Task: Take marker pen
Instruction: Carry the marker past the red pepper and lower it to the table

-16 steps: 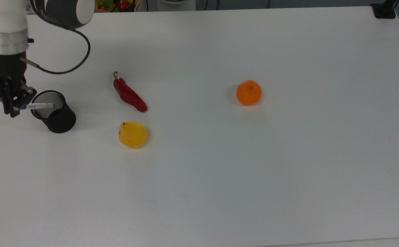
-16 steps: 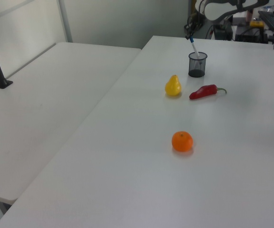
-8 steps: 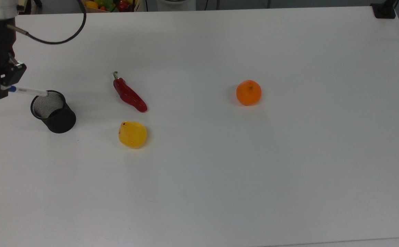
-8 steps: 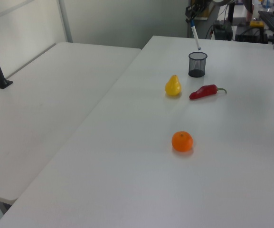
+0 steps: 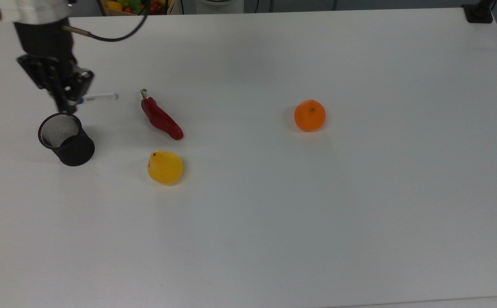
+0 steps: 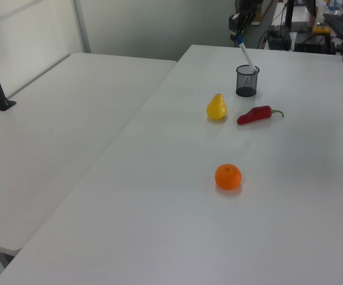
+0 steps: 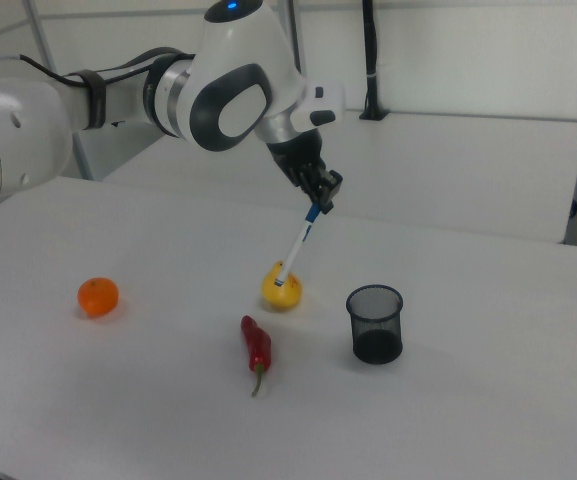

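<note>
The marker pen [image 5: 99, 97] [image 7: 296, 246] [image 6: 246, 56] is a slim white stick with a blue cap at the held end. It hangs in the air, tilted, clear of the black mesh cup [image 5: 66, 139] [image 7: 375, 323] [image 6: 247, 81]. My gripper [image 5: 69, 99] [image 7: 321, 197] [image 6: 236, 31] is shut on the pen's blue end. In the top view the gripper sits just above the cup, and the pen points toward the red chilli [image 5: 161, 117]. In the right view the pen's lower tip hangs in front of the yellow pear [image 7: 281, 288].
A red chilli [image 7: 257, 350] [image 6: 258, 114], a yellow pear [image 5: 165, 167] [image 6: 216, 107] and an orange [image 5: 309, 115] [image 7: 98, 296] [image 6: 227, 177] lie on the white table [image 5: 317, 214]. The cup stands near the top view's left edge. A second table [image 6: 52, 136] adjoins.
The gripper has lifted the marker pen out of the cup and carried it toward the top view's right, so the pen now hangs between cup and chilli.
</note>
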